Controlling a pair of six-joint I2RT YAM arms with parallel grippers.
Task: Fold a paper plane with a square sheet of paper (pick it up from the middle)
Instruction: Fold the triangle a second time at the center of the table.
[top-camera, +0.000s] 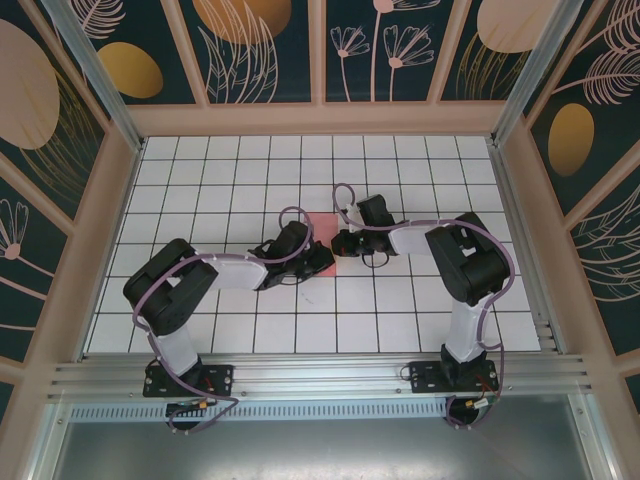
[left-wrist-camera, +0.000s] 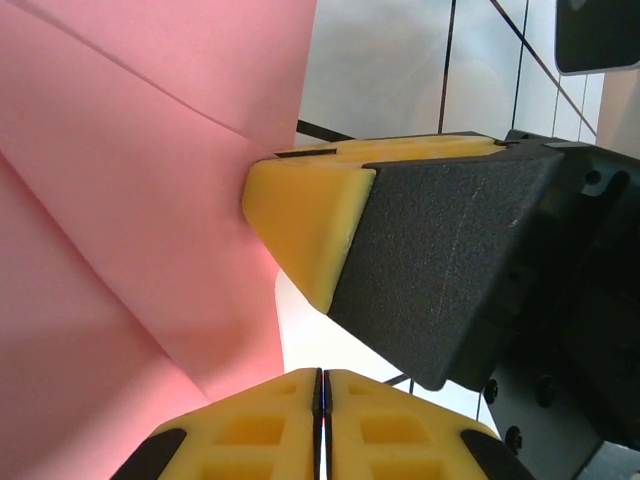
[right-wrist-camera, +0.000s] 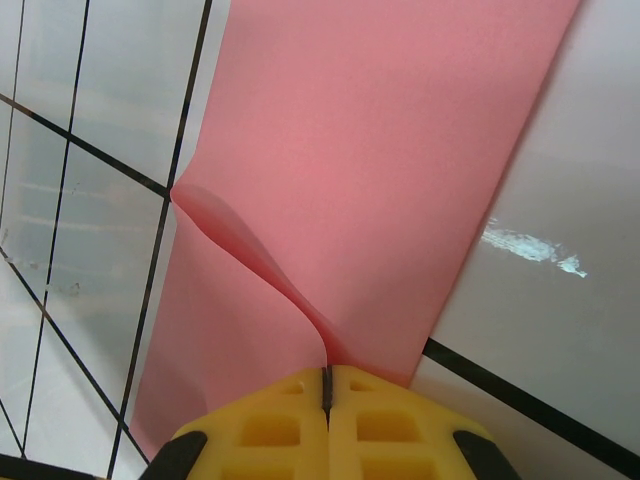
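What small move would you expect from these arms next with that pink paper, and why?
Probably the left tool should press down while the right one holds still, flattening the fold. The right tool is shut on the pink paper, which curls up in a soft ridge, not yet a crease. The left tool, slightly open, sits close beside it.

Quick headcount: one sheet of pink paper (top-camera: 322, 226), lying on one white gridded table (top-camera: 400, 330). Two arms, a left arm (top-camera: 200, 275) and a right arm (top-camera: 465, 262), with one purple cable (top-camera: 281, 218) looped along each, so two cables. Each arm ends in one set of jaws, two sets total, and each set carries a pair of yellow pads (left-wrist-camera: 250, 430) (right-wrist-camera: 270, 430), four in all.
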